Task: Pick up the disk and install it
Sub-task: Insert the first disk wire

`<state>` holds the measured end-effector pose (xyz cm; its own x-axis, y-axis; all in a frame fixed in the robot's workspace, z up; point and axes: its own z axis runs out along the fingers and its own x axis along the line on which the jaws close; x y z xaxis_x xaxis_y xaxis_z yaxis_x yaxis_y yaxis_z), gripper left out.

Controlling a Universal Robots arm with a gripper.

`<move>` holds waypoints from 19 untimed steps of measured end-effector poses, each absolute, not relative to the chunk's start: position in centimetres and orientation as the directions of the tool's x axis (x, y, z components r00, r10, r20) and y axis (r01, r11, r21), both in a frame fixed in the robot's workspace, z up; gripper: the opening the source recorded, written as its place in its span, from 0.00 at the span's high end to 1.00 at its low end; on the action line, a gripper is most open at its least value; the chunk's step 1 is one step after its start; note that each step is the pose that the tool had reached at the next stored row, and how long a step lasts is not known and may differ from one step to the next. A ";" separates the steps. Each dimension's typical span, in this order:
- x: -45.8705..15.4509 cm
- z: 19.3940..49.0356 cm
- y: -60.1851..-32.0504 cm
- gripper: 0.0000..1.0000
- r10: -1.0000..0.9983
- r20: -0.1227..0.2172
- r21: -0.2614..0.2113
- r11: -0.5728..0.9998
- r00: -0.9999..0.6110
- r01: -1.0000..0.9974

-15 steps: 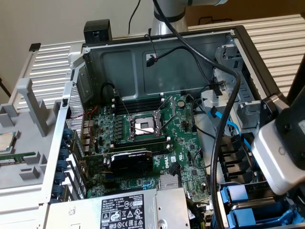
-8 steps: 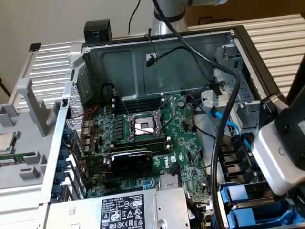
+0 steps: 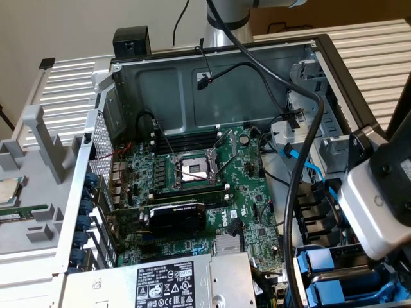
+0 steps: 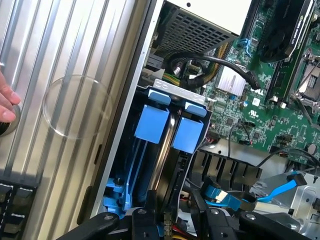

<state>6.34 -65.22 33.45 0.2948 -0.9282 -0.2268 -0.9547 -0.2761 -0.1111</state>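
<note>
The disk is hidden. Two bright blue plastic frames (image 4: 152, 122) (image 4: 190, 132) stand on edge side by side in the drive bay (image 4: 175, 87) at the corner of the open computer case. I cannot tell whether either one carries the disk. My gripper (image 4: 170, 212) hangs right over this bay, its black linkage straddling the near ends of the frames. In the exterior view the arm's white wrist housing (image 3: 379, 199) sits above the same blue frames (image 3: 327, 266) at the exterior view's lower right.
A silver power-supply box (image 3: 173, 282) lies beside the bay. The green motherboard (image 3: 212, 167), a black graphics card (image 3: 176, 218), a thick black cable (image 3: 302, 160) and blue flat cables (image 4: 280, 187) crowd the case. A person's hand (image 4: 6, 102) rests on the ribbed panel (image 4: 65, 60).
</note>
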 end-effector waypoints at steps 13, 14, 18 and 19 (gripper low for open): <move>6.3 33.6 -65.2 0.60 -0.927 -0.227 -0.111 -0.278 0.297 -0.954; 6.3 33.6 -65.2 0.60 -0.927 -0.227 -0.111 -0.279 0.298 -0.954; 6.6 33.6 -65.3 0.60 -0.925 -0.230 -0.112 -0.285 0.304 -0.952; 6.7 33.6 -65.3 0.60 -0.924 -0.231 -0.112 -0.287 0.306 -0.951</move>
